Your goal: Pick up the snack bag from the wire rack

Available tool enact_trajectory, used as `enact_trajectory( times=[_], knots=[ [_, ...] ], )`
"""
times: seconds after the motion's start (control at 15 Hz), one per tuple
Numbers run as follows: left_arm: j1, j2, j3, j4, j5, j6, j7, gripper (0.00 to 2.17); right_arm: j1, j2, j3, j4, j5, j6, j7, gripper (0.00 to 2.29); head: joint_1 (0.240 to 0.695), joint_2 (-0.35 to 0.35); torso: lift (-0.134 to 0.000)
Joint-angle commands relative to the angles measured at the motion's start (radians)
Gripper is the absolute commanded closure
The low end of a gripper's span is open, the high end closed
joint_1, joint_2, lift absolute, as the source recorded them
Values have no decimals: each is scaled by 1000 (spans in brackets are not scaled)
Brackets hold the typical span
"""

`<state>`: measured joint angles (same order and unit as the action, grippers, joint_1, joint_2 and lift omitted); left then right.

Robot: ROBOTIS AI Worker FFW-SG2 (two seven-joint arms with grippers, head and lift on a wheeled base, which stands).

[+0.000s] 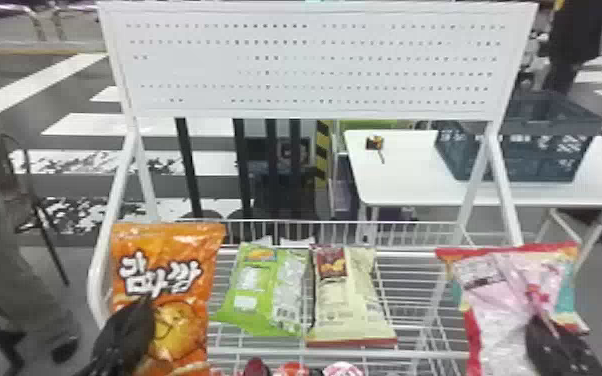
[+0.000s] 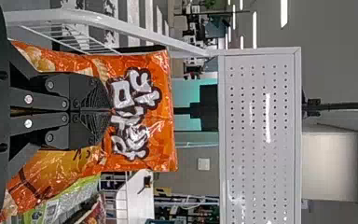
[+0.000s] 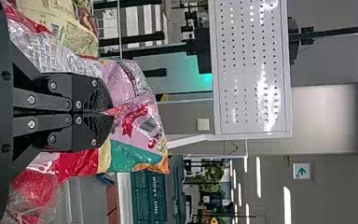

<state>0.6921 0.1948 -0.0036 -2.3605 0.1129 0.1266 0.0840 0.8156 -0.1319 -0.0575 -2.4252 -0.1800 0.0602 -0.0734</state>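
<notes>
My left gripper (image 1: 140,310) is at the orange snack bag (image 1: 180,250), at the rack's left side. In the left wrist view, the left gripper (image 2: 110,111) is shut on nothing, its fingers against the orange snack bag's printed face. At the right side, my right gripper (image 1: 540,320) holds the pink and red snack bag (image 1: 495,310). The right wrist view has the right gripper (image 3: 112,112) closed on a gathered fold of the pink bag (image 3: 121,84). Both bags stand roughly upright. Between them, a green bag (image 1: 250,305) and a cream bag (image 1: 340,300) lie on the wire rack (image 1: 410,290).
A white perforated panel (image 1: 315,70) rises above the rack on slanted white posts. Behind it at the right, a white table (image 1: 405,175) bears a dark crate (image 1: 530,155). More packages (image 1: 290,370) show at the bottom edge, on a lower level.
</notes>
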Motion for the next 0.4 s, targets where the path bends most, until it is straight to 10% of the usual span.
enact_trajectory(
  times=[0.0,0.33],
  knots=[
    [4,-2,5,-6,1,-1,0,1821,1,0,-1,0,5,1,0,2202,499,0,0],
    [9,-3,7,-16,1,-1,3,1821,7,0,-1,-5,24,4,1,2078,499,0,0]
  ],
)
